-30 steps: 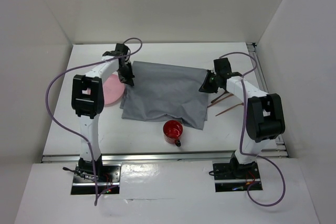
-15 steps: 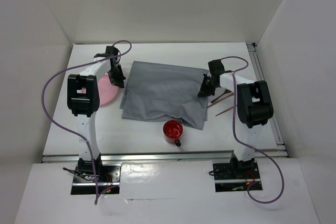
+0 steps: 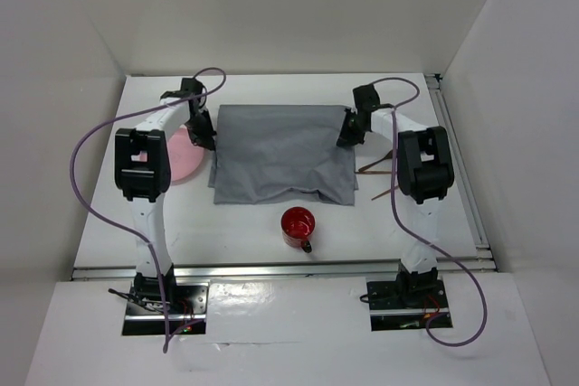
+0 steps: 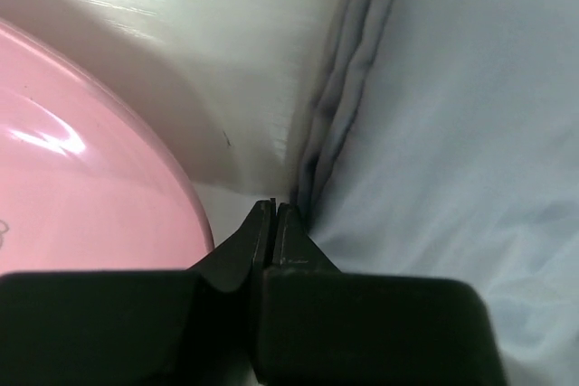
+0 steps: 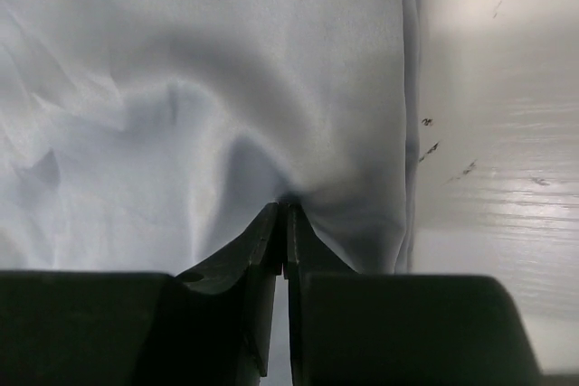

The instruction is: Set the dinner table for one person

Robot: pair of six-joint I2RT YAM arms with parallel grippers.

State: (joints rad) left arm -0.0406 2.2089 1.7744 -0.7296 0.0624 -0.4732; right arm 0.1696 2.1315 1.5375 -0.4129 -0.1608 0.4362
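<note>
Grey cloth [image 3: 280, 155] lies spread out, far edge straight, near edge rumpled, left edge bunched into folds. Pink plate [image 3: 184, 160] sits just beside the cloth's left edge with a narrow bare gap between them. Red mug [image 3: 298, 222] stands upright on the near side of the cloth, apart from it, handle pointing near-right. Two brown chopsticks [image 3: 384, 194] lie right of the cloth, separate, at different angles. White walls [image 3: 271, 6] stand at the back and both sides.
</note>
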